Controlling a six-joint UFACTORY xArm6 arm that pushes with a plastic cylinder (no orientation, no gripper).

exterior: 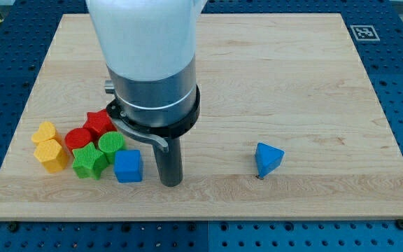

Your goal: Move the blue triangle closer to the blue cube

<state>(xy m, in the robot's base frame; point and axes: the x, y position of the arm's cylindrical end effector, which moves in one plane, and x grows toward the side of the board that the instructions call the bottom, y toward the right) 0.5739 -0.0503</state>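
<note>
The blue triangle lies on the wooden board at the lower right of centre, alone. The blue cube sits at the lower left, at the right end of a cluster of blocks. My tip is the lower end of the dark rod under the large white and grey arm. It stands just right of the blue cube with a small gap, and far to the left of the blue triangle.
Left of the blue cube are a green star, a green round block, a red star, a red round block, a yellow heart and another yellow block. The board's bottom edge is near.
</note>
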